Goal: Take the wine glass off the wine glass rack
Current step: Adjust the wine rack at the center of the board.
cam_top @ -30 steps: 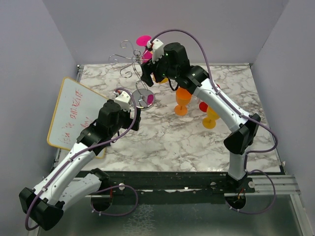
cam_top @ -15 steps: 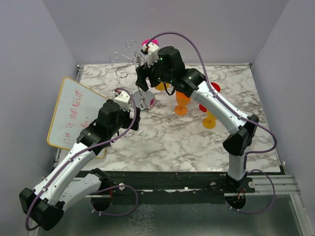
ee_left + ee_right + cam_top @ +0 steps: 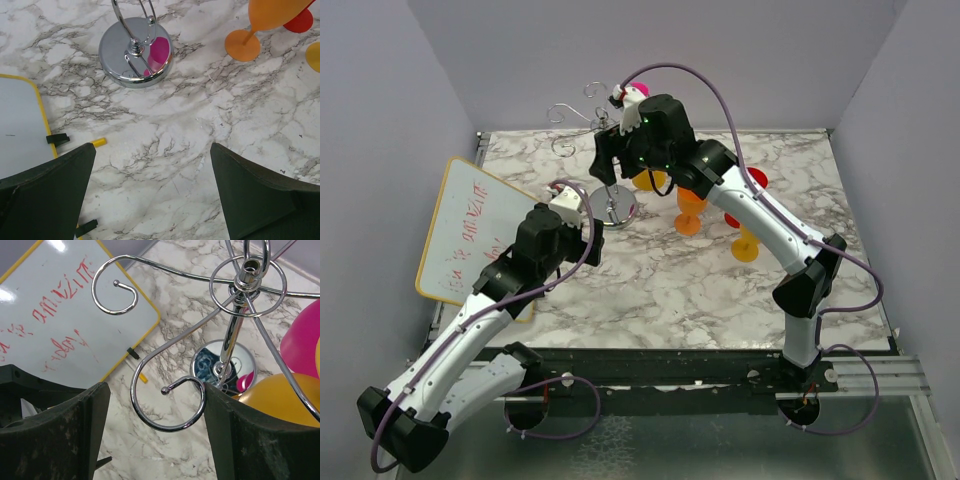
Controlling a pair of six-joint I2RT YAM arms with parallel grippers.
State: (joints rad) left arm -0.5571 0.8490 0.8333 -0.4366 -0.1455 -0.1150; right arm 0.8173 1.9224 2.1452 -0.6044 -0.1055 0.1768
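The right gripper (image 3: 156, 410) hovers released, fingers spread, at the curled top of the wine glass rack (image 3: 247, 280), the pink wine glass (image 3: 306, 337) hanging just beside, so closing on that glass looks next.

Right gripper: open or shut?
Open. Right wrist view shows the right gripper with fingers wide apart, a curl of the wine glass rack between them.
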